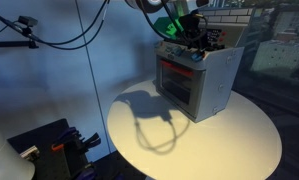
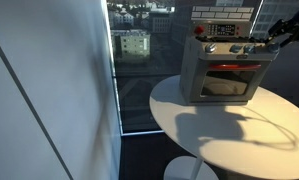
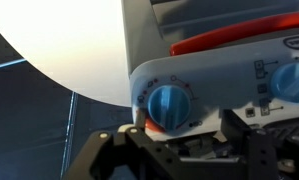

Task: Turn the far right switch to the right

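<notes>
A small grey toy oven [image 1: 199,82] with a red door handle stands on a round white table in both exterior views [image 2: 221,75]. Its control panel carries blue knobs. In the wrist view one blue knob [image 3: 170,106] sits close in front of my gripper [image 3: 184,152], centred between the two black fingers, which stand wide apart and do not touch it. A second blue knob [image 3: 291,82] shows at the right edge. In the exterior views my gripper [image 1: 181,30] [image 2: 273,38] hovers at the oven's top panel end.
The round white table [image 1: 229,140] [image 2: 239,135] carries only the oven. A window with a city view [image 2: 139,45] is behind it. Black equipment [image 1: 49,145] lies on the floor beside the table.
</notes>
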Tool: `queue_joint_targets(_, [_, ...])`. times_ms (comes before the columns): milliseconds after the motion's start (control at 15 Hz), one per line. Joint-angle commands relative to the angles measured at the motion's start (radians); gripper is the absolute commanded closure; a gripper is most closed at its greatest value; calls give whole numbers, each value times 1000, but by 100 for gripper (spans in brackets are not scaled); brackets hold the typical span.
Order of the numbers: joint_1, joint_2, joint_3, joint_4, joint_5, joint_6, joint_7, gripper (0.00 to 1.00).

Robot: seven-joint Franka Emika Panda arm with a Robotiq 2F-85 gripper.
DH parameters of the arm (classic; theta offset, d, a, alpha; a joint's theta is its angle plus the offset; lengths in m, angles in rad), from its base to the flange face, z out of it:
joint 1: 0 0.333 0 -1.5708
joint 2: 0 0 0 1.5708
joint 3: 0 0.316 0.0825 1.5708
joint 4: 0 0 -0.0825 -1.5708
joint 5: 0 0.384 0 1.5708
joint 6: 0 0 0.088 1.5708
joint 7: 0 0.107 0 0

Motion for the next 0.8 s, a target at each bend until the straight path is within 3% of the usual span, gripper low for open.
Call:
queue_joint_targets(0, [-9,16,7,29,20,-1,-21,29])
queue_joint_targets(200, [-9,15,7,28,19,-2,-19,30])
queue_joint_targets(733, [-10,17,4,29,15,-2,-12,48])
